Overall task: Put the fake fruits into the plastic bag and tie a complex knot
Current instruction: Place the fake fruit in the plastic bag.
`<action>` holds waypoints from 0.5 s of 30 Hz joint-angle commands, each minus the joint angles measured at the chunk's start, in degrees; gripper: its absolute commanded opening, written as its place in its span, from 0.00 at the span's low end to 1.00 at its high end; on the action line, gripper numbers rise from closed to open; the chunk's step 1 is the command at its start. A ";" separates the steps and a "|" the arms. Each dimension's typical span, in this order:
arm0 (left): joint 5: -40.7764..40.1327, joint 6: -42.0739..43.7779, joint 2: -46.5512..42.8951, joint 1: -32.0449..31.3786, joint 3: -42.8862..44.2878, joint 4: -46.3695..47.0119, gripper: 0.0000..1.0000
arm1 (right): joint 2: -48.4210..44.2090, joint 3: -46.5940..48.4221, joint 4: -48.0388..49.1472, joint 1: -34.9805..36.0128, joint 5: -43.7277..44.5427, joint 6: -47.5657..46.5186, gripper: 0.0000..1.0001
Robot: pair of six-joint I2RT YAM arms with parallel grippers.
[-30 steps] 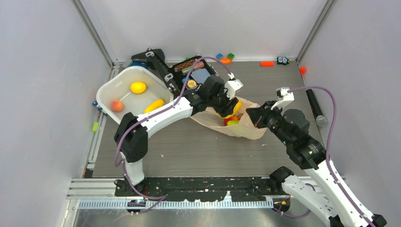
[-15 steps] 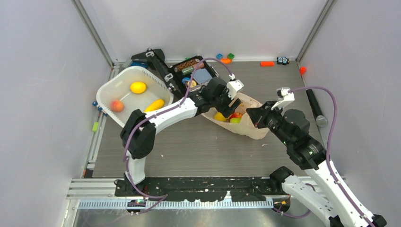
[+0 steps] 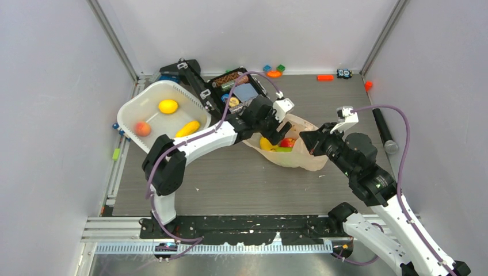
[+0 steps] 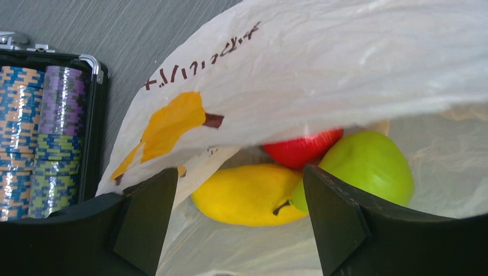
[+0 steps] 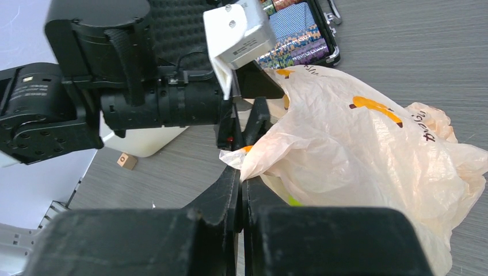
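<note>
Peach-tinted thin plastic, the bag (image 3: 305, 158) is lying crumpled near the middle of the grey table (image 3: 230, 184), its mouth facing left. The right gripper (image 3: 309, 141) is reaching in from the right, its fingers pressed together and pinching the bag's upper rim, holding that edge up off the table. Inside the mouth a yellow fruit (image 4: 247, 198) is lying against a green pear (image 4: 362, 169), with a red apple (image 4: 302, 150) just behind both. The left gripper (image 4: 239, 178) is hovering at the mouth with its fingers spread apart, gripping nothing. Farther left, a white tub (image 3: 131, 108) is holding three more: a long yellow fruit (image 3: 187, 128), an orange-red fruit (image 3: 142, 128) and a lemon (image 3: 168, 106). Beyond the bag a black case of poker chips (image 3: 239, 91) is lying open, and small coloured blocks (image 3: 275, 71) are sitting by the far wall.
</note>
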 commanded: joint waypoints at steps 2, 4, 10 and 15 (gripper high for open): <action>0.38 -2.05 -9.80 -0.11 -3.83 5.75 0.82 | -0.20 1.57 2.94 0.24 -0.04 0.27 0.05; 0.71 -2.79 -12.29 -0.09 -6.39 6.35 0.83 | -0.29 1.47 2.95 0.24 0.01 0.33 0.05; -3.74 -5.26 -23.74 -0.09 -14.24 4.44 0.84 | -0.78 1.06 3.26 0.25 0.14 0.32 0.05; -9.53 -5.23 -33.12 0.12 -17.62 -2.41 0.87 | -1.26 0.58 3.49 0.19 0.10 0.38 0.05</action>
